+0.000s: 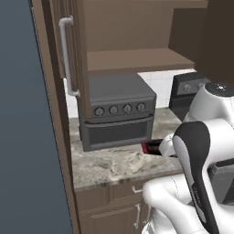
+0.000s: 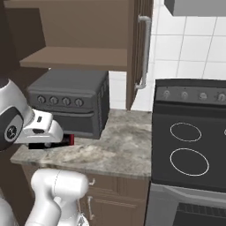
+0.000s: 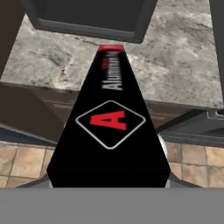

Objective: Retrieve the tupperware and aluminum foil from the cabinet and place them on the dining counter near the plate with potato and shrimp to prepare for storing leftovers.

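Aluminum foil (image 3: pixel 110 127) in gripper (image 3: pixel 109 183)

White tiled wall (image 2: pixel 194 48), marble worktop (image 2: pixel 119 141), tan floor tiles (image 3: pixel 26 159), perhaps stone.

The aluminum foil (image 3: pixel 109 127) sits lengthwise in the gripper (image 1: pixel 167 148), jutting forward from it over the worktop (image 2: pixel 114 148) edge. Just ahead of the box's far end stands the toaster oven (image 2: pixel 73 103) on that worktop — the cabinet (image 1: pixel 132 36), door open, above it — the stove (image 2: pixel 190 145) off to the gripper's right.
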Motion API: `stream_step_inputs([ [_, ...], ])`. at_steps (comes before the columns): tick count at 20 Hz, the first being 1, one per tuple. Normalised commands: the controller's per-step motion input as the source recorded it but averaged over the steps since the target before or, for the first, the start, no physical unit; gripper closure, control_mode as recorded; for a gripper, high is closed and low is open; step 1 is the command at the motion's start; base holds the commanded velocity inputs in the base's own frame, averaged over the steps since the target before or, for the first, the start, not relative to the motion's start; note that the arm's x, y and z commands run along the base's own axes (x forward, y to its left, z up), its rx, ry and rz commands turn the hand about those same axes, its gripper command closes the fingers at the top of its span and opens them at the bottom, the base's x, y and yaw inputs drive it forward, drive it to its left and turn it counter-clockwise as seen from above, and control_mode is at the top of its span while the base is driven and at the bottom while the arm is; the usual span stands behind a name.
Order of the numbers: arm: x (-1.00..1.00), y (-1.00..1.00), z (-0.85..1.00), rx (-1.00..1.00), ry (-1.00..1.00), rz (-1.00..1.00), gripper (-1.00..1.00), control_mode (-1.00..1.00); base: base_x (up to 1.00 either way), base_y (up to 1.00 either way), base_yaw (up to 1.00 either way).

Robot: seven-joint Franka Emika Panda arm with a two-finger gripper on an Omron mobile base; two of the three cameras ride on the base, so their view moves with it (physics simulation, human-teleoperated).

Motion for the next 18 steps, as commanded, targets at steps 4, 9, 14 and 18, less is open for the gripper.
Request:
stream_step_inputs([
  [4, 0.0, 0.0, 0.0, 0.0, 0.0, 0.0, 1.0, 1.0, -0.87, -0.05, 0.24],
  [9, 0.0, 0.0, 0.0, 0.0, 0.0, 0.0, 1.0, 1.0, -0.58, -0.05, 0.29],
  [14, 0.0, 0.0, 0.0, 0.0, 0.0, 0.0, 1.0, 1.0, -0.18, 0.0, 0.46],
  [18, 0.0, 0.0, 0.0, 0.0, 0.0, 0.0, 1.0, 1.0, -0.14, 0.04, 0.56],
])
